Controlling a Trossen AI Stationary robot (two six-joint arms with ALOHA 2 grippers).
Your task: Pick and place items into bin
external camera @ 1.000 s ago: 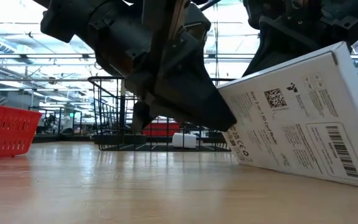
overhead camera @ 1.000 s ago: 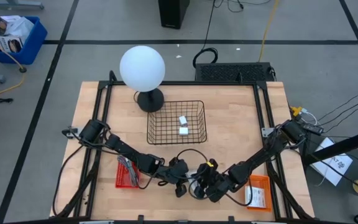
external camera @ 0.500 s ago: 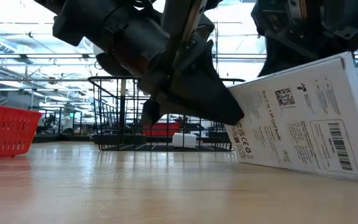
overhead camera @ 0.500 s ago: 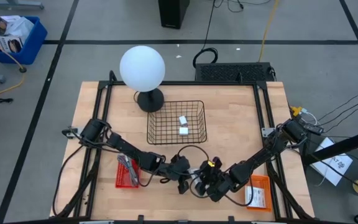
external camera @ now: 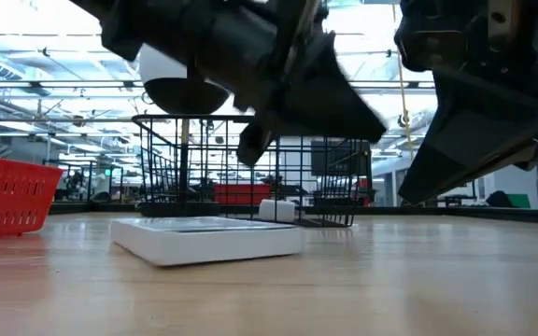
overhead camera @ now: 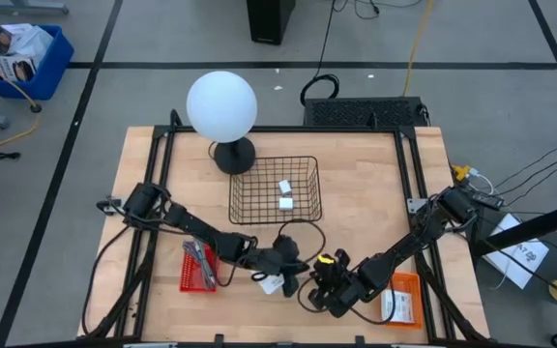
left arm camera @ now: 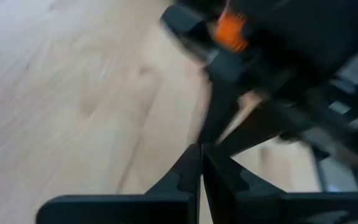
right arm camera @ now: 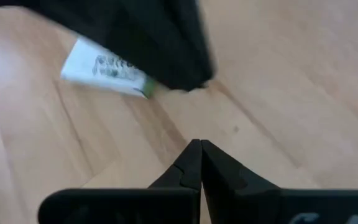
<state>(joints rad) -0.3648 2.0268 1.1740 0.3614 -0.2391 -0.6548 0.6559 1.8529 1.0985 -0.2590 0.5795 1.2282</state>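
Observation:
A flat white printed packet [overhead camera: 272, 284] lies face-down on the table near its near edge; in the low view the packet [external camera: 208, 238] rests flat on its broad face. My left gripper [overhead camera: 294, 265] hovers just above and beside it, shut, and my right gripper [overhead camera: 317, 292] is shut a little to the packet's right, off the table. The right wrist view shows the packet [right arm camera: 104, 71] half covered by the left gripper [right arm camera: 160, 43]. Two tiny white blocks [overhead camera: 285, 194] sit in the black wire basket [overhead camera: 309, 189]. A second packet [overhead camera: 392, 304] lies in the orange tray [overhead camera: 406, 282]. Tools [overhead camera: 197, 263] rest in the red basket [overhead camera: 187, 282].
The white globe lamp [overhead camera: 221, 106] stands at the table's far left by the wire basket. The red basket sits near left, the orange tray near right. Bare wood lies between the wire basket and the grippers. Both arms crowd the near middle.
The packet, which stood tilted on one edge between the two grippers, has dropped flat onto the table toward the left. My right gripper has barely moved. My left gripper has risen clear above it.

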